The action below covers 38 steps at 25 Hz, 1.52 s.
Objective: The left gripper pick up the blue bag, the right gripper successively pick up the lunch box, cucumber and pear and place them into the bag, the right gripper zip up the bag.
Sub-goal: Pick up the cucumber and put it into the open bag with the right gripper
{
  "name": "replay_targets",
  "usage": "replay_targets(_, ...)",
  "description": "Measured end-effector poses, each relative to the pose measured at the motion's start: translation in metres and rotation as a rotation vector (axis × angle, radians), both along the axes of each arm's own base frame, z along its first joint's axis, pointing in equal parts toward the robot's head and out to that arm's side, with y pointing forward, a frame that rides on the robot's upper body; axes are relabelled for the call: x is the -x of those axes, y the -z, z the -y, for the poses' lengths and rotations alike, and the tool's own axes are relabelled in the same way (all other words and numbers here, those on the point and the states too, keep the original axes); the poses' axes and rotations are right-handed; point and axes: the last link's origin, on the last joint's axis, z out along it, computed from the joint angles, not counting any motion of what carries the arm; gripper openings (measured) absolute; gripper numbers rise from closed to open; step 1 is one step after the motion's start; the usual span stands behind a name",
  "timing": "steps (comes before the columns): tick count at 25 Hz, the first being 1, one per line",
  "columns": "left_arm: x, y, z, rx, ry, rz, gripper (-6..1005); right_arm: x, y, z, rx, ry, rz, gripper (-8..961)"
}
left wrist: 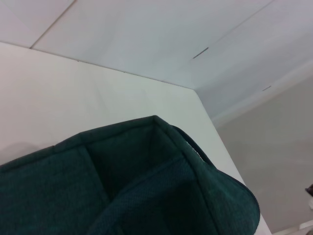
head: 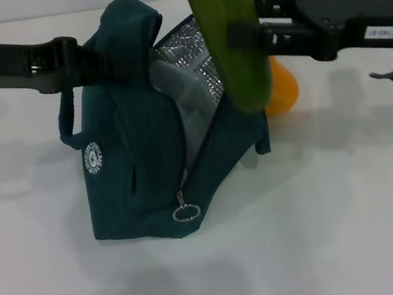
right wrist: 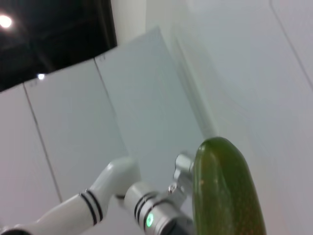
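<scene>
Gripping glossy cucumber (head: pixel 227 34), seemingly firm

The blue bag (head: pixel 145 155) gapes open on its right side, but the lunch box (head: pixel 184 93) fills part of the mouth and the cucumber (head: pixel 227 34) hangs across it. The pear (head: pixel 281 89) stands just right; the near table (head: pixel 332 246) lies open.
</scene>
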Motion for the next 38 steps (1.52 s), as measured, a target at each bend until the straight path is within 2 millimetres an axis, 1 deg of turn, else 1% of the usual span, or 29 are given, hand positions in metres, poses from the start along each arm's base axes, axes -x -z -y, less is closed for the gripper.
replay_targets(1,0.0,0.0,0.0,0.0,0.002,0.0,49,0.0,0.0,0.0,0.0,0.0,0.0,560)
replay_targets(2,0.0,0.0,0.0,0.0,0.002,0.0,49,0.003,0.005,0.0,-0.019,-0.001,-0.027,560)
replay_targets(4,0.0,0.0,0.0,0.0,0.005,-0.001,49,0.004,0.008,0.0,-0.029,-0.001,-0.035,560)
replay_targets(14,-0.001,0.0,0.001,-0.002,0.014,0.0,50,0.013,0.051,0.002,-0.079,-0.016,0.071,559)
replay_targets(16,-0.001,0.0,0.001,-0.002,0.015,0.0,50,0.013,0.055,0.001,-0.094,-0.018,0.087,559)
replay_targets(21,-0.001,0.0,0.001,-0.001,0.018,0.001,50,0.01,0.061,-0.001,-0.125,-0.013,0.12,558)
replay_targets(26,-0.001,0.0,0.001,-0.002,0.018,0.0,50,0.009,0.064,-0.001,-0.142,-0.015,0.134,510)
replay_targets(33,-0.001,-0.001,0.001,-0.003,0.02,0.002,49,0.009,0.061,-0.001,-0.155,0.0,0.105,459)
replay_targets(38,-0.001,-0.001,0.001,-0.004,0.019,0.003,50,0.005,0.058,0.003,-0.159,0.014,0.084,458)
